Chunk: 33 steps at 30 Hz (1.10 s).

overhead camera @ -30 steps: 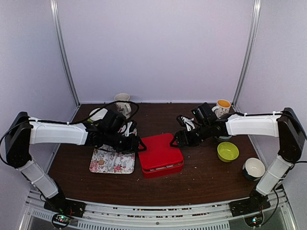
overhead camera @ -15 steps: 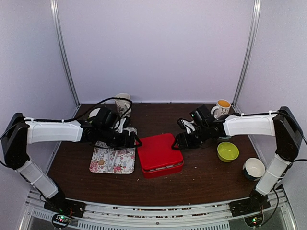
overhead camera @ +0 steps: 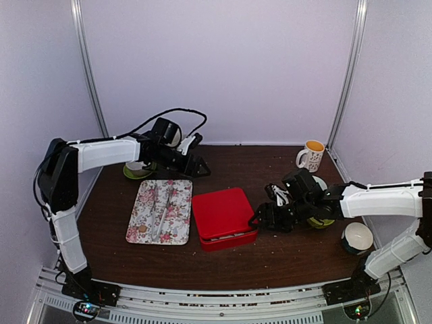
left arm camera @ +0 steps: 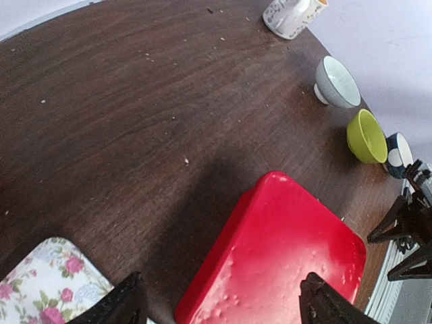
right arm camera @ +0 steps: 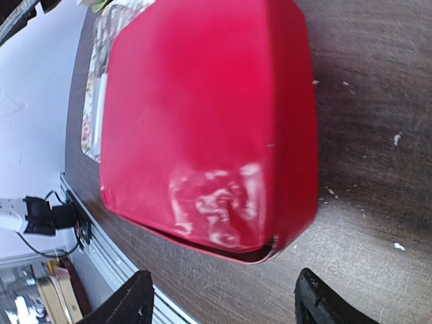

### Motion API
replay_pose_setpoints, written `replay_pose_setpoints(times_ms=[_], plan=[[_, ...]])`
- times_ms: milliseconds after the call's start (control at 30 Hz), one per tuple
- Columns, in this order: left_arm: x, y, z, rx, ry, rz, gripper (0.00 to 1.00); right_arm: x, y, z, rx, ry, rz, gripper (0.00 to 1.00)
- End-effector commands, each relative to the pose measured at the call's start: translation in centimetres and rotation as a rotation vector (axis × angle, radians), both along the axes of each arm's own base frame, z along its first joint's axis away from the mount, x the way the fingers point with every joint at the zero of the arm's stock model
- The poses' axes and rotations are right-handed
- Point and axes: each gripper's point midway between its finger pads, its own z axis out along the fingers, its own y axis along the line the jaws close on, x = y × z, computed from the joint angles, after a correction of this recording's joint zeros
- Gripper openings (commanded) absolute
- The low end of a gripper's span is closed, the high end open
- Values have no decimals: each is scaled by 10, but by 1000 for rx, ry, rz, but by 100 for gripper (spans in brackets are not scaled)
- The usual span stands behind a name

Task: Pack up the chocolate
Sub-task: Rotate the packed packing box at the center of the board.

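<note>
A red box [overhead camera: 223, 214] sits mid-table with its lid on; in the right wrist view the red box [right arm camera: 209, 121] shows a thin dark gap under the lid at its near corner. The chocolate is hidden, apart from one small brown spot [overhead camera: 142, 230] on the floral tray that may be a piece. My left gripper [overhead camera: 199, 169] hangs open and empty at the back left, well above the box [left arm camera: 290, 256]. Just off the box's right edge, my right gripper [overhead camera: 258, 219] stands open with nothing between its fingers.
The floral tray [overhead camera: 177, 192] left of the box carries metal tongs [overhead camera: 162, 214]. A white cup [overhead camera: 174, 137] and green saucer [overhead camera: 133, 174] stand back left. A mug [overhead camera: 312, 155], green bowl [overhead camera: 322, 221] and white bowl [overhead camera: 358, 236] stand on the right.
My left gripper opened, left the box's left side and swung up to the back left. My right gripper slid from the box's far right corner down along its right side.
</note>
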Motion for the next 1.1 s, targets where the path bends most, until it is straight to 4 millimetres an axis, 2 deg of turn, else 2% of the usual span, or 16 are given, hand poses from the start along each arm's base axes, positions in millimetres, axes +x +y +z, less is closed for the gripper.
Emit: replay_pose_setpoints(times_ms=[0, 133, 233, 333, 367, 533, 567, 833, 1067], plan=[[-9, -20, -9, -40, 37, -164, 80, 8, 3, 1, 72, 47, -145, 73], [-4, -31, -22, -64, 67, -197, 81, 1, 14, 1, 147, 77, -165, 72], [3, -35, -34, -75, 113, -178, 84, -3, 24, 6, 230, 70, -136, 63], [12, -38, -45, -75, 166, -153, 83, -10, 24, -2, 196, 74, -97, 51], [14, -38, -47, -70, 169, -141, 83, -13, 22, -6, 178, 80, -84, 46], [25, -36, -58, -106, 232, -90, 79, -31, 14, -28, 107, 134, -36, 6], [25, -38, -60, -120, 249, -92, 78, -33, 14, -31, 106, 143, -35, 1], [14, -40, -80, -153, 329, -99, 81, -24, 31, -38, 165, 168, -18, 0], [1, -33, -97, -150, 383, -81, 81, -3, 25, -41, 201, 153, -69, 0]])
